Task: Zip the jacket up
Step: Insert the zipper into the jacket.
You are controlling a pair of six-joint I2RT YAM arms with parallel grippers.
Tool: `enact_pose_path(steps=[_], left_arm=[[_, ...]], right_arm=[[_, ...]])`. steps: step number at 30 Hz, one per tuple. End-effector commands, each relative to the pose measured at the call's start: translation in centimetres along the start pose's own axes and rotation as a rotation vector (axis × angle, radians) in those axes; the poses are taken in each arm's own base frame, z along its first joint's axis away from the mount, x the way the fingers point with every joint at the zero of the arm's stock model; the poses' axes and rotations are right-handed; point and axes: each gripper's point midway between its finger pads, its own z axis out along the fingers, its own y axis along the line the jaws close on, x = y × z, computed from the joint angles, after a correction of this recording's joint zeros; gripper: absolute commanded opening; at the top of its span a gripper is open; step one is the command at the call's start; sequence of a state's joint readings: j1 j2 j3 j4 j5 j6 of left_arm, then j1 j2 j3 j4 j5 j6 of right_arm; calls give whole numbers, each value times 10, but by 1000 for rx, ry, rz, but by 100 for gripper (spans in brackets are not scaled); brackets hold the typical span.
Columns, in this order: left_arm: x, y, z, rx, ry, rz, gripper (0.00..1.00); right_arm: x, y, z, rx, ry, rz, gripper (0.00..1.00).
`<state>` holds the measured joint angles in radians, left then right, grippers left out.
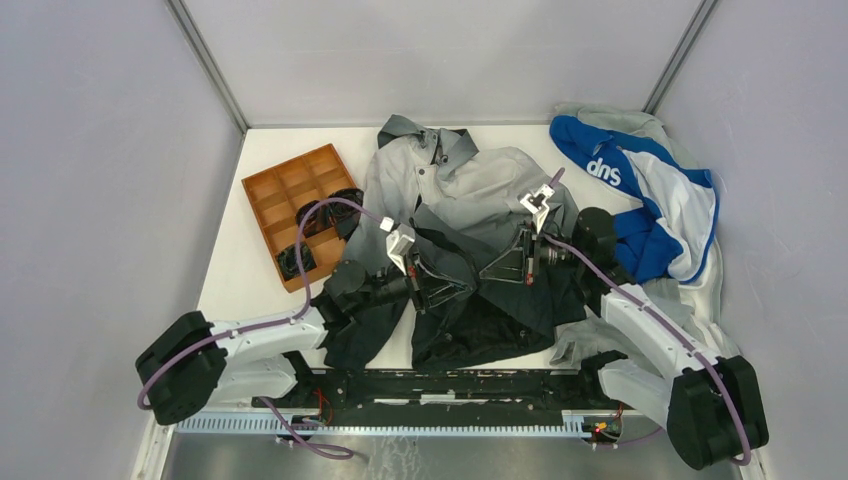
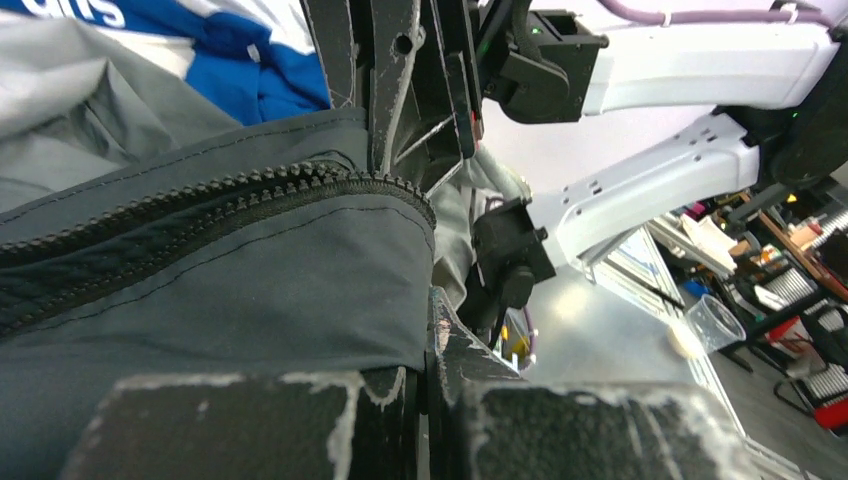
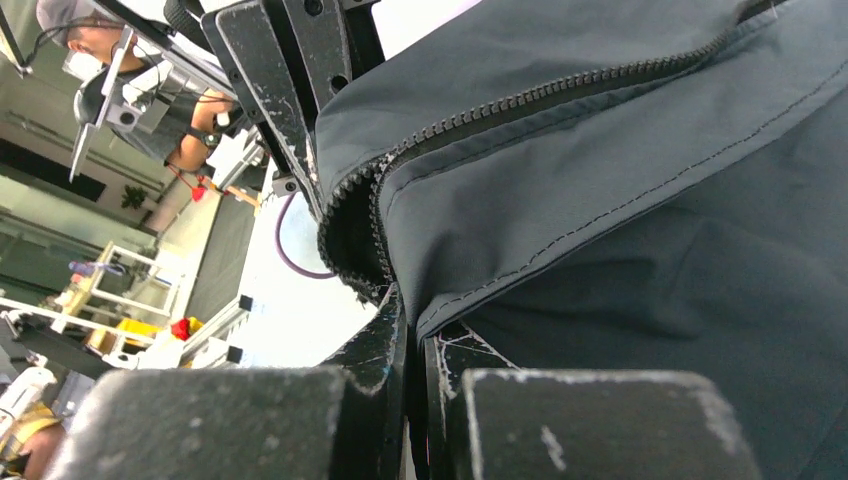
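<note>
The jacket [image 1: 470,190] lies in the middle of the table, its pale collar toward 12 o'clock and its dark hem toward 6, between an orange divided tray [image 1: 290,200] at 9 o'clock and a blue-and-white garment [image 1: 640,190] at 2 o'clock. Both arms work the dark lower front. The left gripper [image 1: 432,287] has its jaws pressed together on a fold of charcoal cloth just beside the zipper [image 2: 200,200]. The right gripper [image 1: 508,266], facing it from 3 o'clock, likewise pinches cloth at the zipper's edge. The run of teeth is lifted off the table. Its long axis goes roughly from 10 to 4 o'clock, from the collar side down to where the two pairs of jaws meet. The slider is not clearly visible in any view, so I cannot tell which arm sits nearer it. The next move probably depends on keeping this stretch straight.
</note>
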<state>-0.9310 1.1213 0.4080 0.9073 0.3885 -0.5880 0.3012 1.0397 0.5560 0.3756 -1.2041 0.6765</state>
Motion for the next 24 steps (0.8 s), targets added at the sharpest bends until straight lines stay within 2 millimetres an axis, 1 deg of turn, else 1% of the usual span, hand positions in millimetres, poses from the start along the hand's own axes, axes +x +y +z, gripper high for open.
enact_pose_path(steps=[1,4,6,8,10,11,13,15,18,21,23,24], left_arm=[[15,-19,3,110,83,-46,2],[24,-10,0,66,108,-56,2],[27,5,-5,-18,111,-53,2],[24,19,-12,-102,83,-57,2],[19,24,-17,-134,54,-69,2],[20,25,-17,-141,65,-76,2],[26,32,-15,-176,111,-93,2],[28,33,-12,-182,131,-102,2],[27,24,-6,-126,139,-104,2],[36,23,-1,-108,203,-130,2],[41,23,-1,-104,226,-145,2],[40,22,-1,-100,219,-146,2]], right_arm=[[-22,6,2,17,-121,-50,0],[-27,13,1,-4,-143,-67,0],[-28,17,0,-18,-148,-77,0],[-26,21,-1,-32,-150,-87,0],[-24,24,-2,-43,-156,-86,0],[-23,24,-3,-48,-163,-81,0],[-26,33,-4,-77,-188,-81,0],[-28,34,-3,-84,-195,-85,0],[-30,29,-2,-65,-205,-72,0],[-34,26,-2,-51,-226,-64,0],[-32,21,-1,-38,-223,-50,0],[-27,14,0,-17,-205,-38,0]])
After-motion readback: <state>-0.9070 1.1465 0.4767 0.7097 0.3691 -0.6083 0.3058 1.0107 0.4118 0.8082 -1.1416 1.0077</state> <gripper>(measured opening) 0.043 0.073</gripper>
